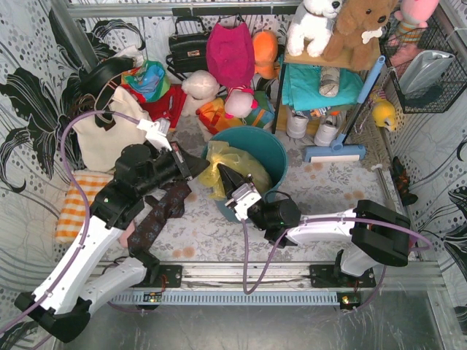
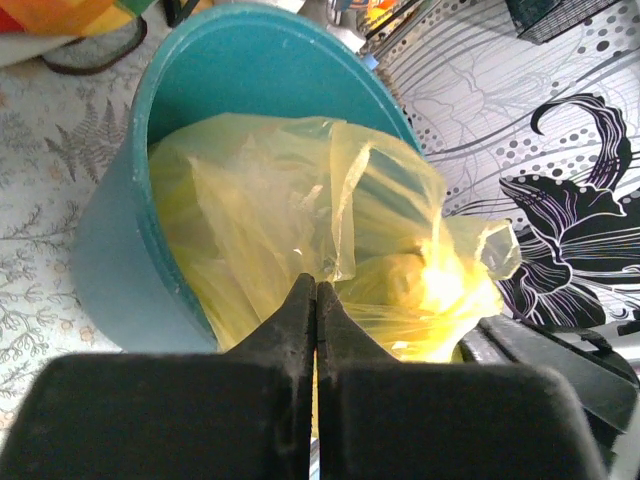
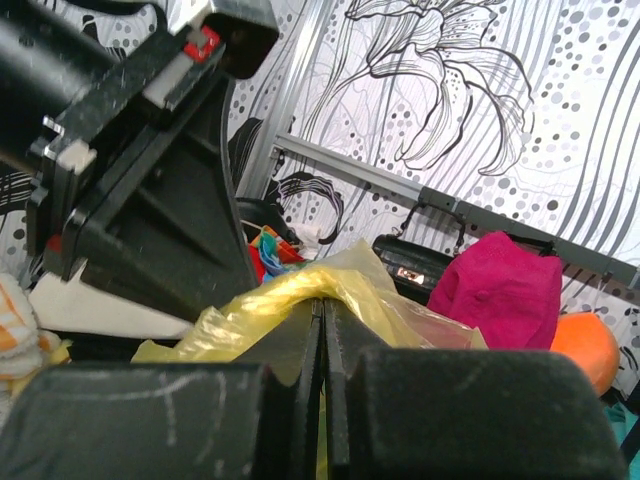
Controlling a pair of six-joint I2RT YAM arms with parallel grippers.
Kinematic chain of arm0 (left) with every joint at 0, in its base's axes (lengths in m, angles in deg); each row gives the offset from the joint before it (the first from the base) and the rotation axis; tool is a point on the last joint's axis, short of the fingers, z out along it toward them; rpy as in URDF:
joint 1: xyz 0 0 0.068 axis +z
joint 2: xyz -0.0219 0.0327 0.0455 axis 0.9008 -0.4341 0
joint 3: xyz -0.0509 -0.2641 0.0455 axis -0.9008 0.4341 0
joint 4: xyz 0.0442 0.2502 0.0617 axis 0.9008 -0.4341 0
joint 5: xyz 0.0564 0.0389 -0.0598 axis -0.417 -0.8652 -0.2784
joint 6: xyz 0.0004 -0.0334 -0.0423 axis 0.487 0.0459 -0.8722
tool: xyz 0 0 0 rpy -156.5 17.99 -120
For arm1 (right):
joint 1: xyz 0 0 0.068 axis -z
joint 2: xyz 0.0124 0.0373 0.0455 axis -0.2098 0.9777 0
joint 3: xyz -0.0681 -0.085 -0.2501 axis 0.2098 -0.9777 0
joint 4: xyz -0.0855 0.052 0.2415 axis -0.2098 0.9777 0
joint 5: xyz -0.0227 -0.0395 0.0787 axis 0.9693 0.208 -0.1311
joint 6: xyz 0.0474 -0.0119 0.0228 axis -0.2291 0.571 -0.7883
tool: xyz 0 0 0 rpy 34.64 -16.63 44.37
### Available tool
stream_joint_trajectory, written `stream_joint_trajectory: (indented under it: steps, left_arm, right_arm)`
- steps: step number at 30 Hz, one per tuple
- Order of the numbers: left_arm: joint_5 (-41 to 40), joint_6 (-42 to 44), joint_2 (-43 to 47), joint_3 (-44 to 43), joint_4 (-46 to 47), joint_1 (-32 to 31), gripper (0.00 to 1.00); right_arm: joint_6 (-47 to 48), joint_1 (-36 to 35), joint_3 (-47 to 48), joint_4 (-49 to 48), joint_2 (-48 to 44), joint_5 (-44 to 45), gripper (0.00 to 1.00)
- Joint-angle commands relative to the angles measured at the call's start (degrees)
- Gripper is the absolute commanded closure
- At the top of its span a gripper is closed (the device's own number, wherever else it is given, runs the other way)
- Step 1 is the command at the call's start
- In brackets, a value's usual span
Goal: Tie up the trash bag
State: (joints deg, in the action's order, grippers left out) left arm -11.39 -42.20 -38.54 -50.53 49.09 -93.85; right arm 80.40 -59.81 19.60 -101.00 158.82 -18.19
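Observation:
The trash bag (image 1: 237, 164), thin yellow-green plastic, sits in the teal bin (image 1: 273, 149) at the table's middle. My left gripper (image 1: 203, 168) is at the bag's left edge. In the left wrist view its jaws (image 2: 316, 287) are pressed shut against the bag (image 2: 260, 200), and yellow film shows in the slit between them. The bin's wall (image 2: 110, 250) is on the left there. My right gripper (image 1: 225, 173) points up at the bag's near edge. Its jaws (image 3: 323, 302) are shut on a twisted band of the bag (image 3: 290, 292) that drapes over the tips toward the left gripper's body (image 3: 150, 200).
A cream tote bag (image 1: 109, 131) and an orange checked cloth (image 1: 76, 204) lie at the left. A dark patterned cloth (image 1: 164, 211) lies under the left arm. A black handbag (image 1: 188, 47), a pink bag (image 1: 230, 55) and a shelf with shoes (image 1: 321, 87) stand behind. A blue brush (image 1: 339, 152) lies to the right.

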Motion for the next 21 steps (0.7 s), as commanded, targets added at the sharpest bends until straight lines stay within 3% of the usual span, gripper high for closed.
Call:
stream_joint_trajectory:
  steps: [1, 8, 14, 16, 21]
  left_arm:
    - [1.6, -1.8, 1.0, 1.8, 4.5, -0.1, 1.0]
    - [6.4, -2.8, 1.0, 2.9, 7.8, -0.2, 0.99]
    - [3.8, 1.1, 2.3, -1.3, 1.8, -0.2, 0.59]
    - [1.2, 3.5, 2.7, -4.2, -1.7, -0.1, 0.54]
    - [-5.5, 7.4, 3.2, -9.9, -8.3, -0.2, 0.53]
  right_arm:
    - [2.1, 0.1, 2.9, -6.6, 0.3, 0.2, 1.0]
    - [2.5, 0.1, 4.2, -6.8, 1.8, -1.6, 1.0]
    - [0.9, 0.1, 3.5, -4.2, 1.4, -3.8, 1.0]
    - [0.8, 0.1, 3.3, -3.6, 1.0, -4.0, 1.0]
    - [1.2, 0.1, 3.7, -2.0, 0.9, -4.3, 1.0]
